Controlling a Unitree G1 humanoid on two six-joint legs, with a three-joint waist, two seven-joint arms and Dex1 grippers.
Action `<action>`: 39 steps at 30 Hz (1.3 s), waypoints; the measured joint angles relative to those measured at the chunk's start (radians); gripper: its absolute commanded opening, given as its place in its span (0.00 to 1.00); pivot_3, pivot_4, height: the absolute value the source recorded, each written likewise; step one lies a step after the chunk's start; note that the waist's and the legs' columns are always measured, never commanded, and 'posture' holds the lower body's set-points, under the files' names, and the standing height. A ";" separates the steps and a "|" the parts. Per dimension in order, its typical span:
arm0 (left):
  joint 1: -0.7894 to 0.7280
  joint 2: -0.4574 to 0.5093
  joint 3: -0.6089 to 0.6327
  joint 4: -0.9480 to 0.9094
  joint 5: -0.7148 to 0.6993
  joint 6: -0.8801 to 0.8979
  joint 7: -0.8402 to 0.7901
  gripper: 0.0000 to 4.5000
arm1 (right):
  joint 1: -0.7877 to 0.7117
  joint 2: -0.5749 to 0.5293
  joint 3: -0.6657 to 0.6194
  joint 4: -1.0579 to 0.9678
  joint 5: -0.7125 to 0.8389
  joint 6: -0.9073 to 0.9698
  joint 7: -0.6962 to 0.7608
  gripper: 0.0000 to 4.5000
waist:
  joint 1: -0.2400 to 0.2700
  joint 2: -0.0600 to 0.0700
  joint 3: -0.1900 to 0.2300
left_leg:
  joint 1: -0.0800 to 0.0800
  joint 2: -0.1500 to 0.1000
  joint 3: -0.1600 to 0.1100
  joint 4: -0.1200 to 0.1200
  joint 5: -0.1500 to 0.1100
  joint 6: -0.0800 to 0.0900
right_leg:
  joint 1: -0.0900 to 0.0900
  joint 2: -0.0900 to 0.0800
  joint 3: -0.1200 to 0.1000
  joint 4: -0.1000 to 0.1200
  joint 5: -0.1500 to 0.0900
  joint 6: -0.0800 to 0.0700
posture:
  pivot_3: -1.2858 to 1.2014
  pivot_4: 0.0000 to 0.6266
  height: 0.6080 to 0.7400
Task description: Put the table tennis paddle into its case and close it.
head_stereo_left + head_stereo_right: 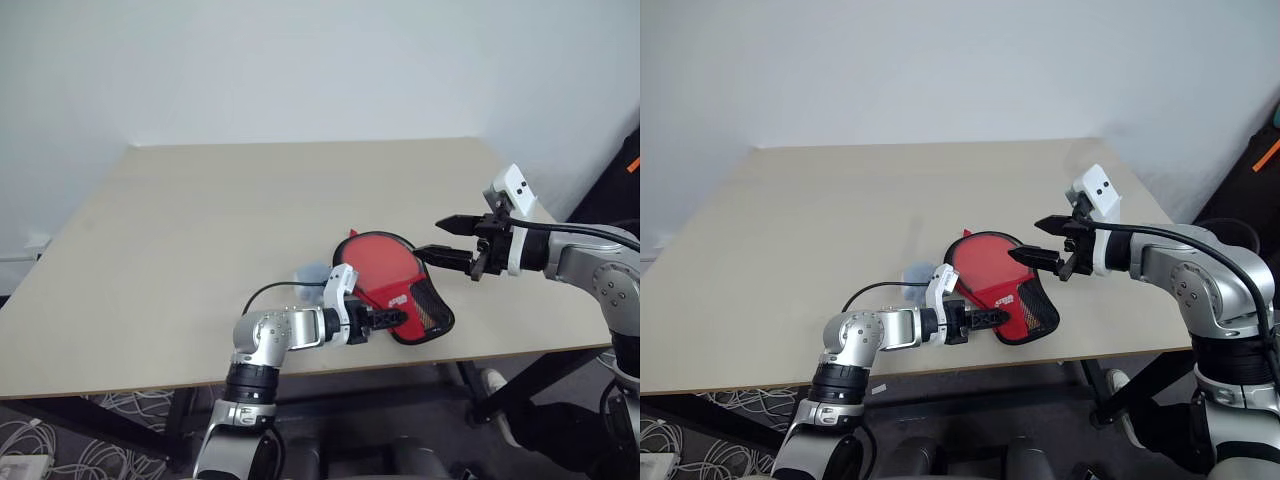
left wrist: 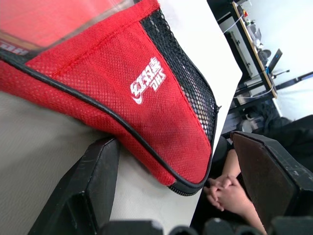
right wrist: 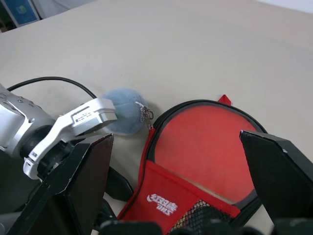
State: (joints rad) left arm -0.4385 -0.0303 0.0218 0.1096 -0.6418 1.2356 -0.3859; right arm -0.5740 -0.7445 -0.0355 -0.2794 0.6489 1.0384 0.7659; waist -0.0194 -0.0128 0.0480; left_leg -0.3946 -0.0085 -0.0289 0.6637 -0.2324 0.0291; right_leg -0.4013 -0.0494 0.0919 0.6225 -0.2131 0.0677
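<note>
Case lies flat near desk front edge, red paddle face showing inside. Soft, light, floppy pouch; pinch its stiff trimmed neck. Left gripper jaws wide at neck, right gripper jaws wide above.

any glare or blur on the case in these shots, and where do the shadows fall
Left wrist view: the red paddle-shaped zip case is sharp at its white logo; its clear front near the frame edge looks soft with a pale sheen. Right wrist view: the case front shows even red, no hard glare; the pale blue-grey fuzzy ball casts a faint shadow. Left eye view: soft light, weak shadow beneath the left gripper.
</note>
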 measured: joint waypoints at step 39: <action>0.011 0.096 0.037 -0.102 -0.039 0.287 0.058 0.01 | 0.000 0.047 0.002 -0.028 0.033 0.022 -0.051 1.00 | -0.009 0.000 0.000 | -0.001 0.002 0.000 -0.006 0.000 -0.001 | -0.005 0.001 0.000 0.000 0.000 0.000 | 0.52 0.00 1.00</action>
State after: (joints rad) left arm -0.4278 0.0653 0.0590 0.0077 -0.6804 1.5228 -0.3279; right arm -0.5743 -0.6974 -0.0334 -0.3075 0.6823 1.0607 0.7150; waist -0.0279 -0.0126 0.0479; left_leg -0.3954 -0.0066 -0.0284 0.6574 -0.2328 0.0282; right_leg -0.4068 -0.0485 0.0921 0.6225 -0.2135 0.0676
